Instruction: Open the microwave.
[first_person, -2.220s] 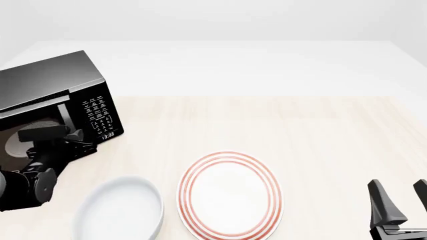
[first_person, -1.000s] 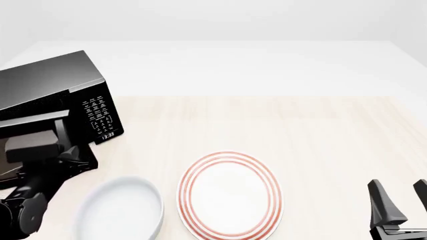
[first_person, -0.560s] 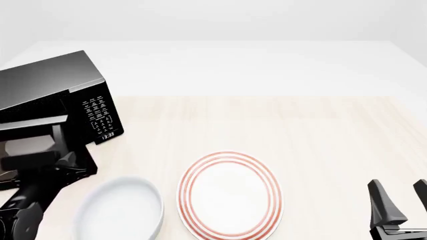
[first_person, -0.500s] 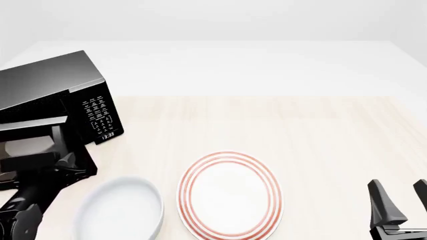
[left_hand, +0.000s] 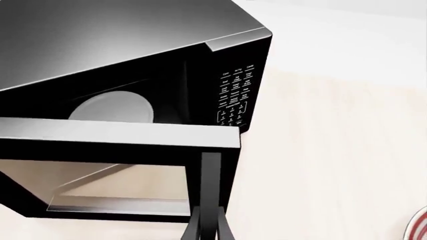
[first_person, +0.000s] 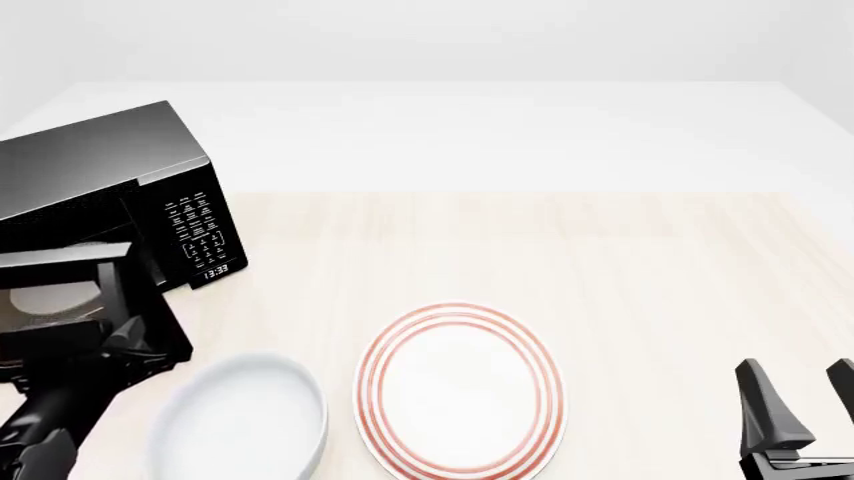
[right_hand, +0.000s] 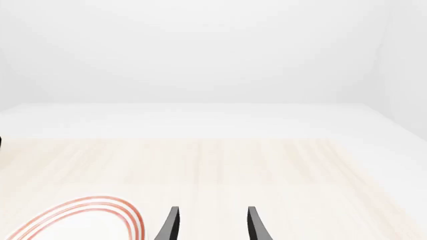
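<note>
Door has swung out further than it was 2.2 s ago: the microwave (first_person: 114, 200) sits at the table's far-left, and its door (first_person: 60, 300) now stands well clear of the cavity, with the white turntable (left_hand: 111, 108) exposed in the left wrist view. Left gripper (left_hand: 205, 231) has pulled back toward the near-left with it; its fingers are pinched on the vertical bar handle (left_hand: 210, 185), tips close together around the bar. Right gripper (right_hand: 210, 224) parked at near-right, fingers spread, holding nothing, well apart from everything. White bowl (first_person: 240, 425) and red-rimmed plate (first_person: 457, 390) haven't shifted. Judgement: opening is mostly done, a bit more arc left if full swing is wanted. Watch that the door's sweep and left arm stay off the bowl, which sits near the door's path.
</note>
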